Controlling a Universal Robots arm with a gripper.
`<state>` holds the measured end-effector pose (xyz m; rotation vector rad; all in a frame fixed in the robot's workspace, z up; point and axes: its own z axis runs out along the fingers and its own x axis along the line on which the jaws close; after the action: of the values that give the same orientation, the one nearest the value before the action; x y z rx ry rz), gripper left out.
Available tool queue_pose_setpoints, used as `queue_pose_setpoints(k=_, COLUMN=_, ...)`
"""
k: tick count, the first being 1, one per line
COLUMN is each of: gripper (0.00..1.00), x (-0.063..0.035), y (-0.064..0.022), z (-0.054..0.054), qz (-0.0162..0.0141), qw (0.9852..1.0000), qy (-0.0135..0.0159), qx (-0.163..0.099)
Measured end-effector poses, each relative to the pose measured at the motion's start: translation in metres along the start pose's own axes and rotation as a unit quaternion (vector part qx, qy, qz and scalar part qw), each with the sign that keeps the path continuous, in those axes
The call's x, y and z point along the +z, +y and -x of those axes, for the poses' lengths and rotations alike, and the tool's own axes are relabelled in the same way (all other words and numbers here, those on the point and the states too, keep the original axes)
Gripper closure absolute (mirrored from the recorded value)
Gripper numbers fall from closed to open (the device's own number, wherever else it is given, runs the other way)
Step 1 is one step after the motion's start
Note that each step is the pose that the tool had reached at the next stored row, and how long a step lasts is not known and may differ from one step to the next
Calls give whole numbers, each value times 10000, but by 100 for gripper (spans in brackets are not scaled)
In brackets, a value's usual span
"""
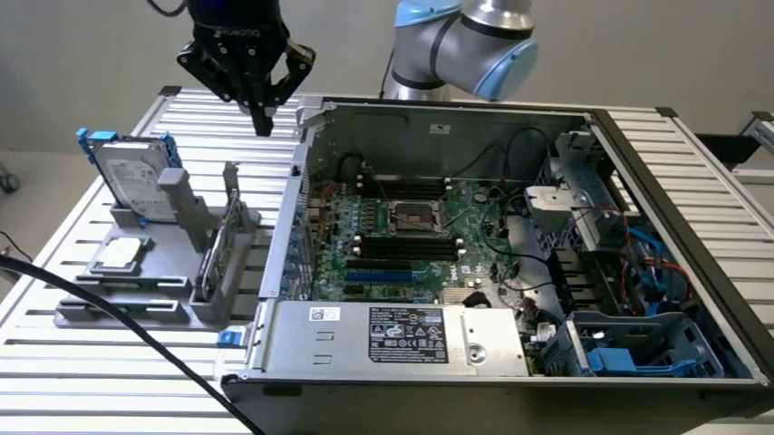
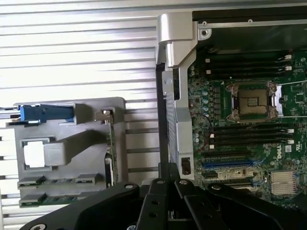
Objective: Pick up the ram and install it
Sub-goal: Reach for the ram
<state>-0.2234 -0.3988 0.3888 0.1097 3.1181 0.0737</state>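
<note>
Black gripper (image 1: 263, 122), jaws pressed together and empty, hovers over the slatted table (image 1: 72, 362) left of centre in the exterior view, by the PC case (image 1: 299, 181) corner. Ram (image 2: 110, 139) stands on edge in the grey holder (image 1: 133, 313), untouched.

Black gripper (image 1: 263, 125) with white lettering on a silver, light-blue-capped arm (image 1: 450, 43).
</note>
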Motion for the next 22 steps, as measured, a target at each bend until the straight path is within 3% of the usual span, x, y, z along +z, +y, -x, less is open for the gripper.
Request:
queue_pose_setpoints(k=12, gripper=89, x=76, y=-43, z=-549, qz=-45, qw=10000, qy=-4, qx=-2)
queue_pose_setpoints(k=22, gripper=89, x=143, y=-78, z=-1002, qz=-110, qw=9999, qy=-8, qx=-3)
